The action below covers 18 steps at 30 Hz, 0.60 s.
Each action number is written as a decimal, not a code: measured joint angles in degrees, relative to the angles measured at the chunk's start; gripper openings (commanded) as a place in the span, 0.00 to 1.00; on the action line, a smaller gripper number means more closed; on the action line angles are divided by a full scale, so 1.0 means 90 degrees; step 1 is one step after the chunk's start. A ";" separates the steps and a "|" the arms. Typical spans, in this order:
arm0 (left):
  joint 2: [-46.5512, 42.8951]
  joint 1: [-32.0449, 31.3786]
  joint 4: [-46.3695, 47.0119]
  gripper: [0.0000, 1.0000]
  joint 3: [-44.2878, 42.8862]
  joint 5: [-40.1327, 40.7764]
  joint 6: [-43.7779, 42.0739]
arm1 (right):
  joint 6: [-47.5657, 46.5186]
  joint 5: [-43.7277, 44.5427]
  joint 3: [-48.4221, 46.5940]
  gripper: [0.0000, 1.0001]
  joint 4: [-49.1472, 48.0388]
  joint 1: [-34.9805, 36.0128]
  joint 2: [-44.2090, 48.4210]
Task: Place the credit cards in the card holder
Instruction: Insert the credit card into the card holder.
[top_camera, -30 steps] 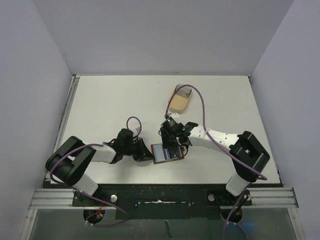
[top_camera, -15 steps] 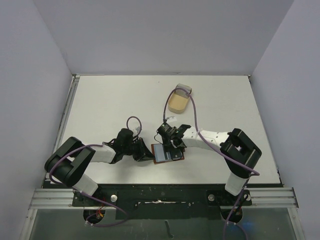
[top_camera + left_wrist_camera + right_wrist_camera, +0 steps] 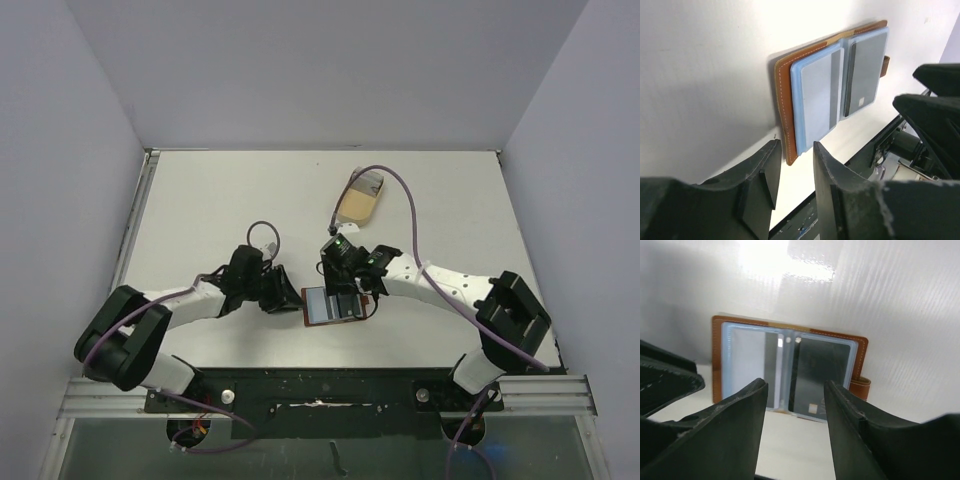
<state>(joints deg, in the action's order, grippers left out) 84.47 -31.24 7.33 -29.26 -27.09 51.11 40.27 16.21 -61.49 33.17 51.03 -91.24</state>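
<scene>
Bases of both arms sit at the near edge of the white table (image 3: pixel 200 200), and both arms reach inward, their tips close together just beyond.

The left gripper (image 3: pixel 288 297) lies low and points to the right. Its tips are just at the left edge of the card holder (image 3: pixel 784 100); whether they touch it cannot be told. Its claw stands at a narrow gap, with nothing between the fingers (image 3: pixel 760 175).

The card holder lies open and flat on the table, with its reddish-brown cover down and its pale blue sleeves facing up. The sleeve nearer the left gripper holds a pale grey credit card (image 3: pixel 815 95) with a darker stripe along one side. The sleeve past the spine holds a dark grey card (image 3: pixel 862 70). A small brown clasp tab (image 3: pixel 860 387) sticks out from the holder's edge on the side away from the left gripper.

The right gripper (image 3: pixel 345 287) hangs above the holder and points down at it. Its claw is moderately wide and grips nothing. In the right wrist view the spine and both sleeves show through the gap between its fingers (image 3: pixel 845 415). The fingertips do not touch the sleeves.

Farther back, well apart from the holder, a tan oval tray (image 3: pixel 358 203) rests on the table.
</scene>
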 measured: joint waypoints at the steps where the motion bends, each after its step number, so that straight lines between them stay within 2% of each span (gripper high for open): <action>1: -0.0136 0.0029 -0.0185 0.32 -0.0049 0.0090 -0.0039 | 0.0002 -0.0078 0.0012 0.41 -0.0061 0.0000 0.0102; 3: -0.0350 0.0046 -0.0401 0.32 -0.0131 0.0233 -0.0044 | 0.0005 -0.0240 0.0100 0.30 -0.0284 -0.0015 0.0279; 5: -0.0529 0.0049 -0.0464 0.32 -0.0187 0.0330 0.0007 | 0.0010 -0.0464 0.0282 0.25 -0.0551 -0.0075 0.0357; 11: -0.0760 -0.0068 -0.0165 0.33 -0.0194 0.0500 0.0418 | 0.0053 -0.1054 0.1015 0.24 -0.1239 -0.0364 0.0364; 18: -0.0138 -0.0226 0.0852 0.34 -0.0114 0.0505 0.0831 | 0.0100 -0.1707 0.1547 0.21 -0.2025 -0.0617 0.0359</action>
<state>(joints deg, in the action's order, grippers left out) 83.22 -33.28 15.00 -30.28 -22.55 58.59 41.17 0.84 -47.57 14.94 45.47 -88.01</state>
